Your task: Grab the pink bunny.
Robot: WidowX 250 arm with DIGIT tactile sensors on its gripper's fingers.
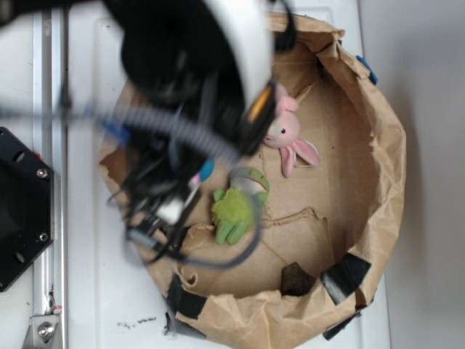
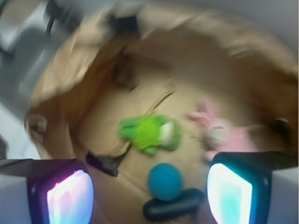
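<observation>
The pink bunny (image 1: 285, 132) lies on the brown paper floor near the far side, ears pointing toward the near rim. In the wrist view the pink bunny (image 2: 219, 134) is blurred, just beyond the right finger (image 2: 231, 196). My gripper (image 2: 149, 198) is open above the paper floor with nothing held; its pads glow pink and cyan. It is short of the bunny and apart from it. A blurred arm (image 1: 182, 87) covers the upper left of the exterior view and hides the jaws there.
A green plush frog (image 1: 236, 207) lies mid-floor left of the bunny, also the frog (image 2: 149, 133). A blue ball (image 2: 166, 181) rests on a dark oblong piece (image 2: 174, 210) between my fingers. The rolled paper bag wall (image 1: 385, 167) rings everything, with black tape patches (image 1: 345, 275).
</observation>
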